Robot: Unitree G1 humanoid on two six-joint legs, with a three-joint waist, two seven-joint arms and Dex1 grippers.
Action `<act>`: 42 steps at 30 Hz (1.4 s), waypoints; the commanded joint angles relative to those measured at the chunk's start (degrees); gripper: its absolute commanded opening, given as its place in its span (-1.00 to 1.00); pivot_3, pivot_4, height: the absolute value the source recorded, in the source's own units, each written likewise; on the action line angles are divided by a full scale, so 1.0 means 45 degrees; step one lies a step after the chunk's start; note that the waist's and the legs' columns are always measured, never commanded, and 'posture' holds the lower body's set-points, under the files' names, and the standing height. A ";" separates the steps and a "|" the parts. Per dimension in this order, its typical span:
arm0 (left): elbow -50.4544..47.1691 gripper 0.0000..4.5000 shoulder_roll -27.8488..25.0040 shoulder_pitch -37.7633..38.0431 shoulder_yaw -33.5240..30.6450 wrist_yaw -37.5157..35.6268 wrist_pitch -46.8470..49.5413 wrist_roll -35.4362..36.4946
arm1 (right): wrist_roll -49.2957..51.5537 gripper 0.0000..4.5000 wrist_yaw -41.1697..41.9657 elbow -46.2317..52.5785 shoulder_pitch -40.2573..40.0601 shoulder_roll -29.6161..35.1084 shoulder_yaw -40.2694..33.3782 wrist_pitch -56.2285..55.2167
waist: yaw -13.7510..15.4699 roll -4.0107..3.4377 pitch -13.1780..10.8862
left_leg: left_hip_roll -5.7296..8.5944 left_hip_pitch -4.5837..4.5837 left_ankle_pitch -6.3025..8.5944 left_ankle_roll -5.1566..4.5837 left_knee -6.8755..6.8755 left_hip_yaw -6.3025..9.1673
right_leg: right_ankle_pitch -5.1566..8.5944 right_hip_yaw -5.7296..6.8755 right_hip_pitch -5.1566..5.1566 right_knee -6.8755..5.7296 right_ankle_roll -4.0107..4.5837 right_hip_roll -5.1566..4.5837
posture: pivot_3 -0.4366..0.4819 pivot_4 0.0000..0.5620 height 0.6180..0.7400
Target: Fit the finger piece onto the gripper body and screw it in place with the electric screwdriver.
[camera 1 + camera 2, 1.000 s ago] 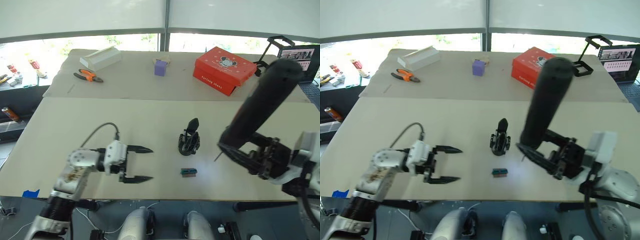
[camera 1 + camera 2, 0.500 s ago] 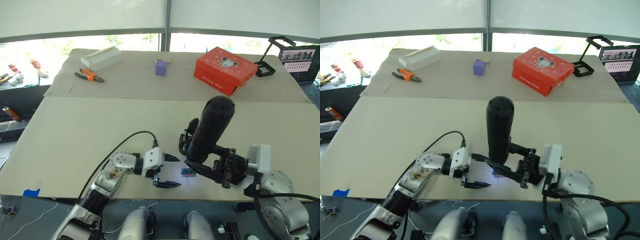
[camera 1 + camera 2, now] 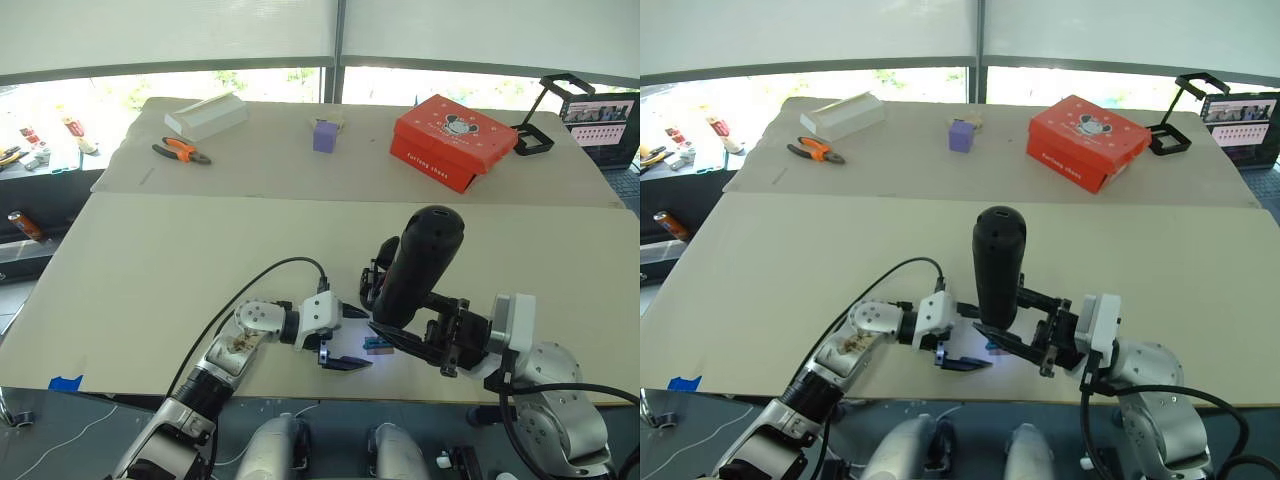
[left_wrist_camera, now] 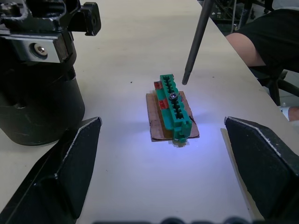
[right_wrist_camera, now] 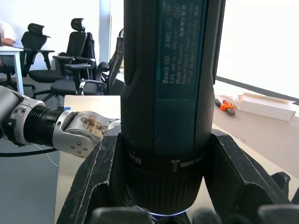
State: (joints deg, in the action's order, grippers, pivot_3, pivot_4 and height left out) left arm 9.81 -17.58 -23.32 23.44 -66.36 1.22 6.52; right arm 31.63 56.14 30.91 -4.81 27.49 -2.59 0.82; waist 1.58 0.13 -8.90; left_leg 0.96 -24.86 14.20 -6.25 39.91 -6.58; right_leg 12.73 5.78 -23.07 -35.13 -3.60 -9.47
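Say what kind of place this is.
Probably an office used as a workshop or robot lab. A plain worktable holds orange-handled pliers and a red box; office chairs stand behind, with a laptop at the table's edge.

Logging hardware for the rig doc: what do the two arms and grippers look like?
Both arms are silver-grey metal with white wrist blocks. Left gripper: two pointed black fingers, a black cable looping back along the forearm. Right gripper: black linkage fingers, black cabling by the rounded silver elbow.

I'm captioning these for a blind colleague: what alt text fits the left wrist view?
A small green block with a screw on top lies on the table between the open left pincer fingers. The screwdriver's thin bit hovers just behind it, and the gripper body stands beside it.
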 commanded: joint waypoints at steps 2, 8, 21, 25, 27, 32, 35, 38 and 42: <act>-0.0057 0.98 0.0051 0.0296 0.0370 0.0059 0.0013 -0.0184 | -0.0044 -0.14 -0.0088 0.0302 0.0131 0.0063 -0.0194 -0.0557 | 0.0002 -0.0001 0.0002 | 0.0000 0.0001 0.0000 0.0000 0.0000 0.0000 | 0.0000 0.0000 0.0001 0.0000 0.0000 0.0000 | -0.05 -0.47 1.00; -0.0117 0.98 0.0007 0.0373 0.0414 0.0043 0.0017 -0.0157 | -0.0147 -0.14 -0.0115 0.0193 0.0163 0.0068 -0.0255 -0.0585 | 0.0001 -0.0001 0.0003 | 0.0000 0.0005 0.0000 -0.0001 0.0000 0.0000 | 0.0000 -0.0001 0.0002 0.0000 0.0000 0.0000 | -0.05 -0.47 1.00; -0.0115 0.98 0.0039 0.0385 0.0445 0.0014 0.0075 -0.0114 | -0.0253 -0.14 -0.0141 0.0140 0.0076 0.0079 -0.0262 -0.0596 | 0.0000 -0.0002 0.0004 | 0.0000 0.0008 0.0000 -0.0001 -0.0001 0.0000 | 0.0000 -0.0001 0.0005 -0.0001 0.0000 0.0001 | -0.05 -0.47 1.00; -0.0155 0.98 0.0038 0.0370 0.0455 0.0007 0.0124 -0.0108 | -0.0304 -0.14 -0.0121 0.0121 0.0021 0.0076 -0.0262 -0.0656 | 0.0000 -0.0002 0.0004 | 0.0001 0.0009 0.0000 -0.0001 -0.0001 0.0000 | 0.0000 -0.0001 0.0006 -0.0001 0.0000 0.0000 | -0.05 -0.47 1.00; -0.0182 0.98 0.0041 0.0366 0.0463 0.0012 0.0151 -0.0110 | -0.0339 -0.14 -0.0079 0.0117 -0.0021 0.0095 -0.0258 -0.0699 | 0.0000 -0.0002 0.0005 | 0.0001 0.0010 0.0000 -0.0001 0.0000 0.0000 | 0.0000 0.0000 0.0006 -0.0001 0.0000 0.0001 | -0.05 -0.47 1.00; -0.0259 0.98 0.0043 0.0387 0.0485 0.0027 0.0222 -0.0112 | -0.0404 -0.14 -0.0059 0.0073 -0.0082 0.0056 -0.0232 -0.0797 | 0.0000 -0.0002 0.0005 | 0.0002 0.0010 0.0000 -0.0001 -0.0001 0.0000 | 0.0000 0.0000 0.0007 -0.0001 0.0000 0.0001 | -0.05 -0.47 1.00; -0.0286 0.98 0.0047 0.0417 0.0507 0.0039 0.0228 -0.0124 | -0.0441 -0.14 -0.0114 0.0002 -0.0023 0.0018 -0.0173 -0.0858 | 0.0000 -0.0002 0.0005 | 0.0002 0.0010 0.0000 -0.0001 0.0000 -0.0001 | 0.0000 0.0000 0.0009 -0.0001 0.0000 0.0001 | -0.05 -0.47 1.00; -0.0303 0.98 0.0052 0.0461 0.0524 0.0057 0.0222 -0.0135 | -0.0445 -0.14 -0.0124 -0.0051 -0.0013 0.0034 -0.0155 -0.0914 | 0.0000 -0.0002 0.0005 | 0.0002 0.0011 0.0000 -0.0001 0.0000 -0.0001 | 0.0000 -0.0001 0.0009 -0.0001 0.0000 0.0002 | -0.05 -0.47 1.00; -0.0292 0.98 0.0055 0.0500 0.0516 0.0073 0.0230 -0.0136 | -0.0465 -0.14 -0.0093 -0.0115 0.0011 0.0020 -0.0169 -0.0922 | 0.0000 -0.0002 0.0005 | 0.0002 0.0012 0.0000 -0.0001 -0.0001 -0.0001 | 0.0000 -0.0001 0.0008 -0.0002 0.0000 0.0002 | -0.05 -0.47 1.00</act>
State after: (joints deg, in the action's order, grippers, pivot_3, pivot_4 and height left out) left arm 8.72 -17.60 -22.32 23.76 -65.83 1.57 6.59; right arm 28.28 56.08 28.86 -5.41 27.72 -2.60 -1.03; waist 1.58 0.12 -8.87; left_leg 0.97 -24.81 14.20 -6.26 39.91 -6.58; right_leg 12.73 5.78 -23.03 -35.14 -3.60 -9.46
